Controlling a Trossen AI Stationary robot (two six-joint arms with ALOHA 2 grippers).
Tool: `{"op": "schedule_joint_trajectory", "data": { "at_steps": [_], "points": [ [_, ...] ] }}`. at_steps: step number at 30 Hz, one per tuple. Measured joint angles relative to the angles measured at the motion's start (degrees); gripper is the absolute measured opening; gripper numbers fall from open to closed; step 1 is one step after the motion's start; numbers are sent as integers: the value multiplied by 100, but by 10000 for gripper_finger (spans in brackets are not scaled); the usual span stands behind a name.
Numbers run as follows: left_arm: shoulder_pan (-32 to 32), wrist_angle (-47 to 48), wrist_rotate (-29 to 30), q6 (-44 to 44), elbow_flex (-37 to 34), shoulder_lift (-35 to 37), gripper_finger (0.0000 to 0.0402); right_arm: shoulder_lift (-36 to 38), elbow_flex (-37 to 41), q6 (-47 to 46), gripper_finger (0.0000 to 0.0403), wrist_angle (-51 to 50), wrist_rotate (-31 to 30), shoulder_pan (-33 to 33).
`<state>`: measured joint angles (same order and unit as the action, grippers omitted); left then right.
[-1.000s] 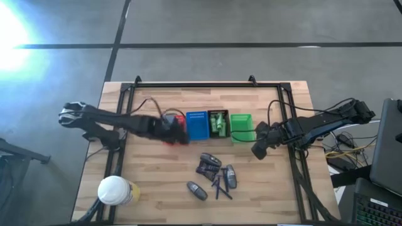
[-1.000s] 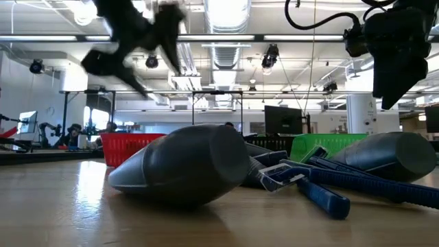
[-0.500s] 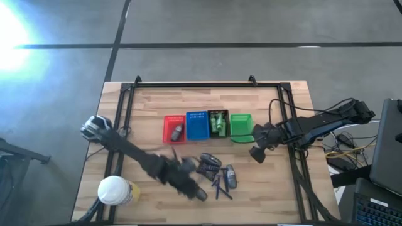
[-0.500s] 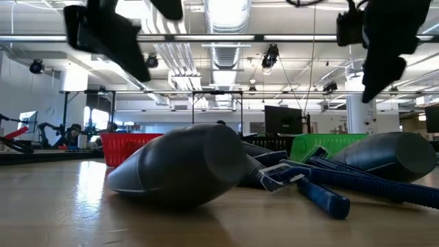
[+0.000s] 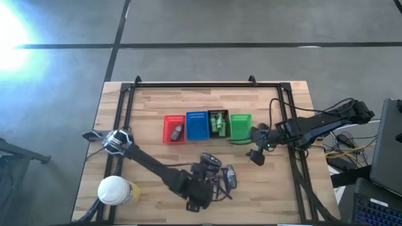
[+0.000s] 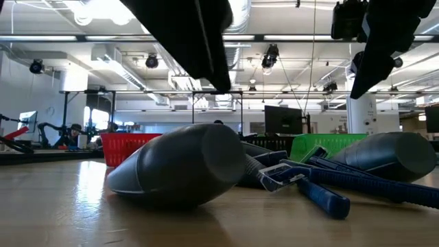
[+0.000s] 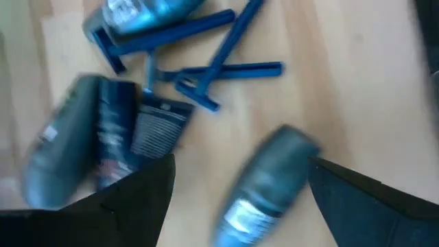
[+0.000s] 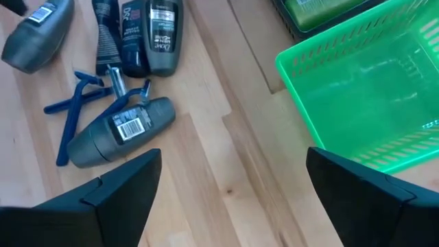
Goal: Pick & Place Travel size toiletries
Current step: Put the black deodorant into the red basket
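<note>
A pile of toiletries (image 5: 215, 171) lies on the table's near middle: grey oval tubes (image 8: 120, 130), dark packets (image 8: 132, 36) and thin blue sticks (image 8: 81, 103). One grey tube (image 7: 269, 180) lies apart on its side, nearest the near edge. My left gripper (image 5: 198, 198) hovers open over it, a finger on either side, not touching. Another grey tube (image 5: 178, 130) lies in the red basket (image 5: 168, 119). Green bottles (image 5: 218, 123) sit in the black basket. My right gripper (image 5: 255, 156) hangs open beside the green basket (image 8: 370, 89).
Four baskets stand in a row at the table's middle: red, blue (image 5: 196, 125), black and green (image 5: 240, 125). A big white-capped yellowish container (image 5: 115, 190) stands at the near left corner. A dark frame runs along the table's edges. Bare wood lies near the right side.
My left arm has swung quickly from the red basket toward the near edge and now hangs over the lone grey tube. With the arm gone, a grey tube shows lying in the red basket. My right gripper has hardly moved.
</note>
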<state>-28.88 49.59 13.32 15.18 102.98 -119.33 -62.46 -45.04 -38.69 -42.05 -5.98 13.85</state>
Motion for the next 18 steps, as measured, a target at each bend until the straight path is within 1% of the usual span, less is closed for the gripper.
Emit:
{"op": "schedule_joint_trajectory", "data": {
  "at_steps": [3, 7, 9, 15, 18],
  "points": [
    [210, -87, -256, -588, -99, -1, 314, 2, 0, -126, 349, -23, 0, 2],
    [450, -144, -971, -861, -241, -10, 302, 7, 2, -308, 343, -175, -1, 7],
    [471, -158, -1174, -981, -279, -10, 301, 13, 2, -355, 344, -269, -2, 18],
    [284, -125, -1235, -1344, -290, 22, 301, 13, 4, -325, 362, -427, -80, 26],
    [242, -160, -1267, -1517, -288, -64, 301, 13, 4, -271, 365, -423, -155, 24]
  ]
}}
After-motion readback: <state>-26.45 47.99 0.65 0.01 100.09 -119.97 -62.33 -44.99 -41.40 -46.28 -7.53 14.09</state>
